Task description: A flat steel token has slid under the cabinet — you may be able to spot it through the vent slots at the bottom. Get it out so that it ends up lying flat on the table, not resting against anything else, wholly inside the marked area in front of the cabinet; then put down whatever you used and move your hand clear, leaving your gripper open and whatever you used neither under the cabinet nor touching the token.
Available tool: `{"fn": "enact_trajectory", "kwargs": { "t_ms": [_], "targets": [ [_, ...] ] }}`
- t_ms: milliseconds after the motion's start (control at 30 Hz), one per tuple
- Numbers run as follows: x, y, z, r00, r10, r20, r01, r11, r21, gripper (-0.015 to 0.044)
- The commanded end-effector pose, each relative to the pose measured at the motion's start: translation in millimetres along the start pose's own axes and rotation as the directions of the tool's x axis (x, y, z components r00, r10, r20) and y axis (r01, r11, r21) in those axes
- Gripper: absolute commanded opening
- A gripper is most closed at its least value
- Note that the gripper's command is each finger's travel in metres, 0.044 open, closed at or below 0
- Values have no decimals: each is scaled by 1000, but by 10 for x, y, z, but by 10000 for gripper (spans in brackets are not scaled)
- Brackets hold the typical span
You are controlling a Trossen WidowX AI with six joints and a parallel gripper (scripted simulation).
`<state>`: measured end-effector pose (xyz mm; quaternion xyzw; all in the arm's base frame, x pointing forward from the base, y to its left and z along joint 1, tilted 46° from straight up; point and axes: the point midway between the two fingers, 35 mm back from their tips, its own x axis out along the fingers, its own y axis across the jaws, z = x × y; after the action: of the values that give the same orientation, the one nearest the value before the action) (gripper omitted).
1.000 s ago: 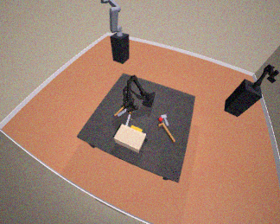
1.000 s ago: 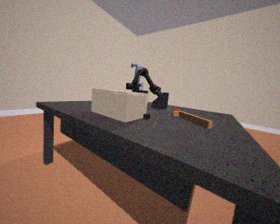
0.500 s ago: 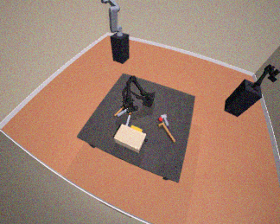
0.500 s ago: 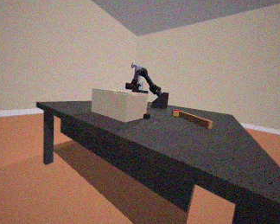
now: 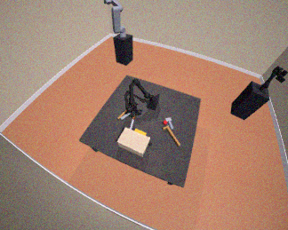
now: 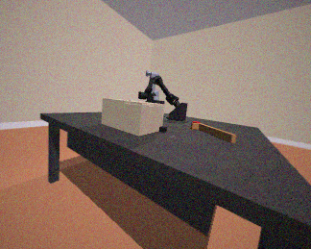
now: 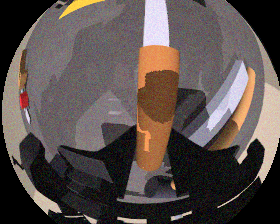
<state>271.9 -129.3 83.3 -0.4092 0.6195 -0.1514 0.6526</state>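
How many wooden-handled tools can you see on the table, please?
2: one held in the fingers beside the cabinet, one lying free to the arm's side. Others may be hidden.

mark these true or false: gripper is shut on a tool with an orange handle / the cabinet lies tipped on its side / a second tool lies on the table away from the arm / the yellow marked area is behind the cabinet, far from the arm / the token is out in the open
1. The gripper is shut on a tool with an orange handle. True.
2. The cabinet is tipped over. False: it stands upright on the table.
3. A second tool lies apart from the arm. True.
4. The yellow marked area lies on the cabinet's far side from the arm. False: it lies on the arm's side.
5. The token lies in the open. False: no view shows it.
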Motion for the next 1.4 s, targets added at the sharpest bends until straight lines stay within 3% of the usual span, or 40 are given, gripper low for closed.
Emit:
{"fn": "enact_trajectory", "kwargs": {
  "t_ms": [0,1367],
  "targets": [
    [-1,-3,72,1000,0,1,0,1000,-2,0],
    [-6,-4,579,1000,0,3,0,1000,-7,0]
  ]
}}
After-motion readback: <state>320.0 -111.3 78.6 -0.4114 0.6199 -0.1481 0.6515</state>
